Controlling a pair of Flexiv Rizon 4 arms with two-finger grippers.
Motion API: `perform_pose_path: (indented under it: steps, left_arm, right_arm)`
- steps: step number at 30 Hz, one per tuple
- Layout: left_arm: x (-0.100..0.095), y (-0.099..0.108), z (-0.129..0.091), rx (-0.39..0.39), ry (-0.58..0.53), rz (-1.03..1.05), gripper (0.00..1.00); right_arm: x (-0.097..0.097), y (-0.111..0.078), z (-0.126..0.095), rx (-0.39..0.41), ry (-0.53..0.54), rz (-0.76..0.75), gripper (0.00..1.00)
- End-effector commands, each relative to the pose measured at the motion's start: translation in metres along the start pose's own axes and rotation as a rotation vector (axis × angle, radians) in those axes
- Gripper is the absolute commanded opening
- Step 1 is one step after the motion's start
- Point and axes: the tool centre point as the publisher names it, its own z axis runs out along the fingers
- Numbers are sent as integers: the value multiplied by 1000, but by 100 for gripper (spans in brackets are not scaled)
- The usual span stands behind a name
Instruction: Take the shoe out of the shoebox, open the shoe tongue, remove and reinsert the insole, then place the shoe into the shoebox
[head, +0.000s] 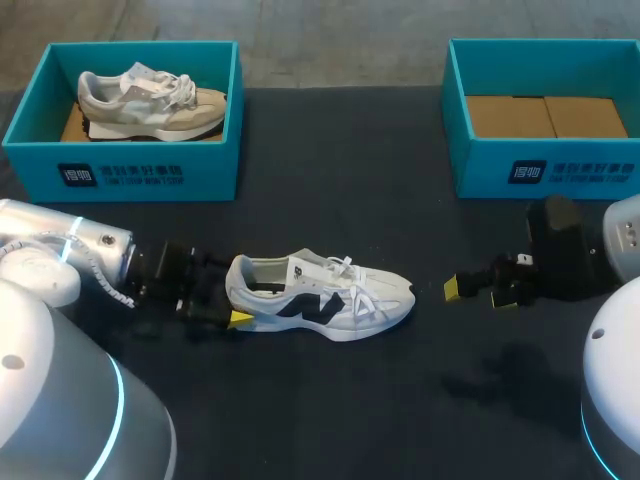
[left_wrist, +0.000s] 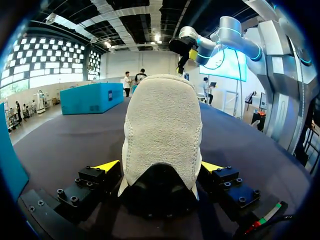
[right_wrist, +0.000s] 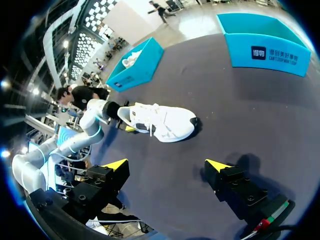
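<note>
Left hand (head: 228, 292) clasps the heel of the white shoe (head: 330, 295) on the dark table (head: 330, 400); right hand (right_wrist: 166, 164) gapes empty.

The left gripper (left_wrist: 160, 165) has its 2 yellow-tipped fingers (left_wrist: 107, 165) pressed on either side of the shoe (left_wrist: 162, 125) heel. The shoe stands upright on the table (left_wrist: 60, 145). Beyond it are a teal box (left_wrist: 92, 98) and the right arm (left_wrist: 225, 35).
</note>
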Motion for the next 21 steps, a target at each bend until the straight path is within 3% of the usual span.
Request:
perform_pose_path:
  steps: [1,4,5,7,9,10,11,21]
  left_arm:
    - [-1,0,5,-6,1,-4,100]
    - [-1,0,7,-11,4,-5,100]
    - [-2,0,8,-12,4,-5,87]
    - [-3,1,9,-14,4,-8,49]
    - [-4,1,10,-17,5,-11,25]
    - [-4,2,10,-17,5,-13,7]
    - [-4,2,10,-20,6,-12,0]
    - [-4,3,10,-22,13,-14,0]
  right_arm:
    - [2,-2,0,-2,-5,1,100]
    - [2,-2,0,-2,-5,1,100]
    - [2,-2,0,-2,-5,1,100]
    - [2,-2,0,-2,-5,1,100]
    - [2,-2,0,-2,-5,1,100]
    - [2,-2,0,-2,-5,1,100]
    - [2,-2,0,-2,-5,1,100]
    - [2,-2,0,-2,-5,1,100]
